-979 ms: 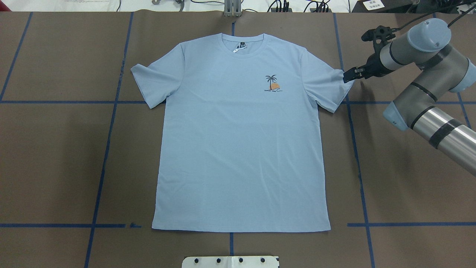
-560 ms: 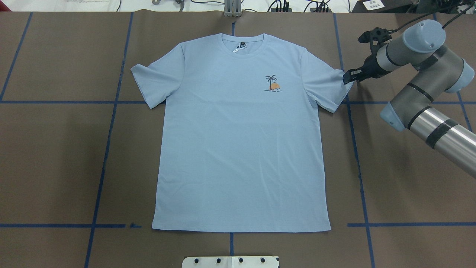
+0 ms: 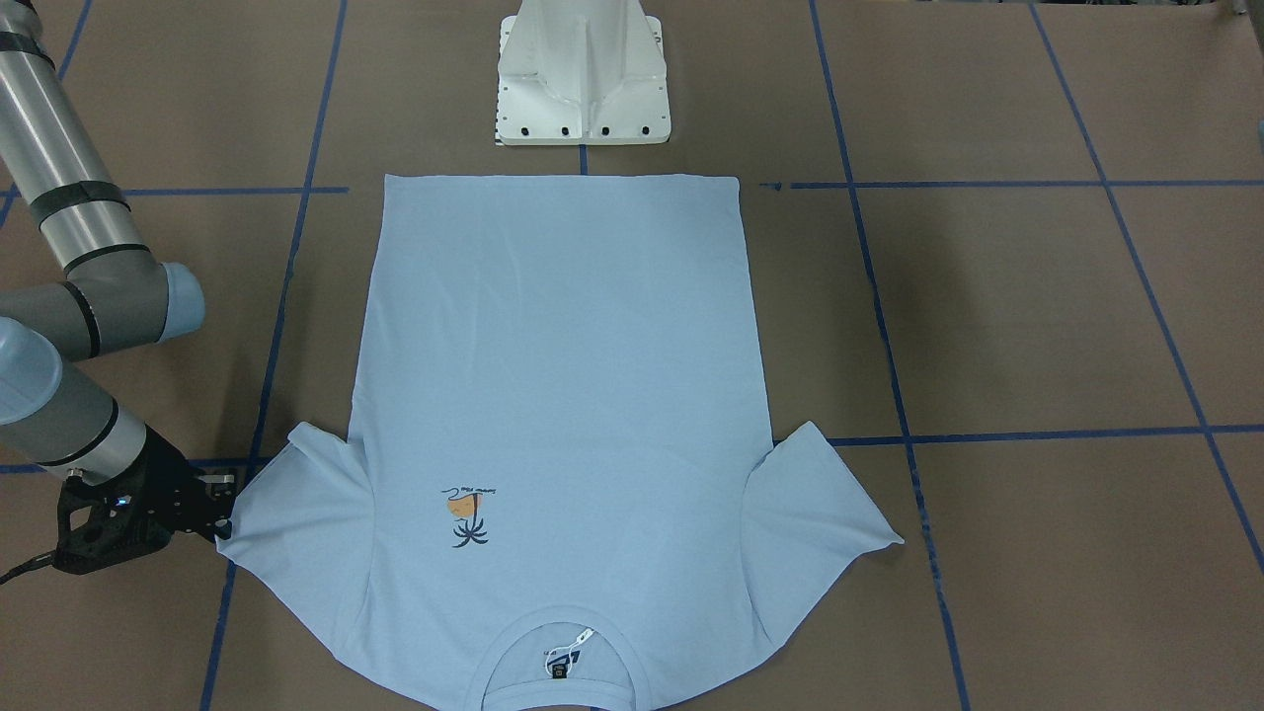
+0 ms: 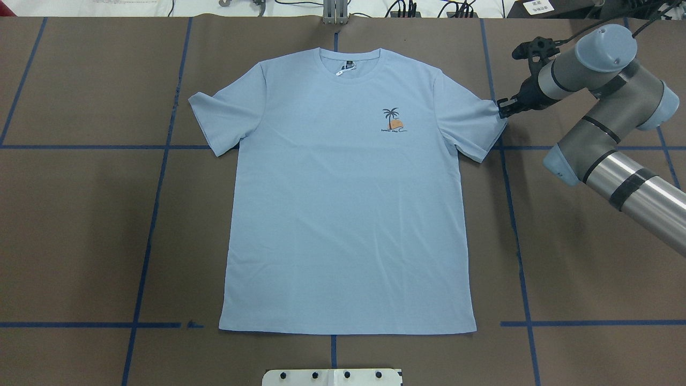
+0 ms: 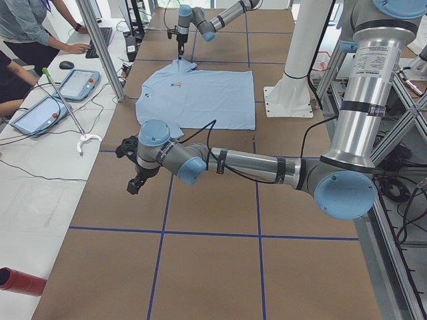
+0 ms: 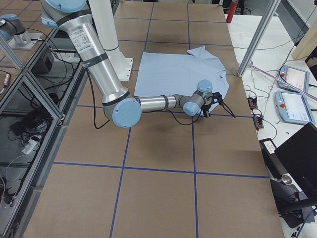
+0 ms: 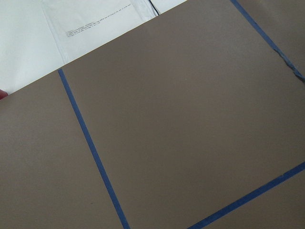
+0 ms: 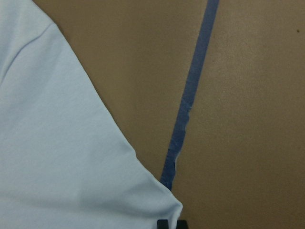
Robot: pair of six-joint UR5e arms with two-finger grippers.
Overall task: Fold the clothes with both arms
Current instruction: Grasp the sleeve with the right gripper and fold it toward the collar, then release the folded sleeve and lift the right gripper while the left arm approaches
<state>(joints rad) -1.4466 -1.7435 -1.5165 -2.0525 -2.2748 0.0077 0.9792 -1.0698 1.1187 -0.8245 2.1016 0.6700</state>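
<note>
- The pale light-blue short-sleeved T-shirt (image 4: 343,214) lies flat and spread out in the middle of the brown paper-covered table (image 4: 80,241). Its front faces up.
- Its round collar is on the side far from the robot. Its straight bottom edge is near the white metal robot base (image 3: 583,79).
- A tiny orange-and-dark palm-tree picture (image 4: 391,119) sits on the chest. A small white tag (image 4: 343,68) hangs inside the collar.
- Thin blue tape lines (image 4: 154,214) cross the table like a grid.
- The black two-finger right gripper (image 4: 501,109) is low at the outer tip of one short sleeve (image 4: 471,126), touching its edge. Its jaws look a little apart there, but the view is small, so I am not sure.
- The black left gripper (image 5: 133,185) hangs over the brown table, off to the side of the shirt and pointing down. I cannot tell if its jaws are apart or together.
</note>
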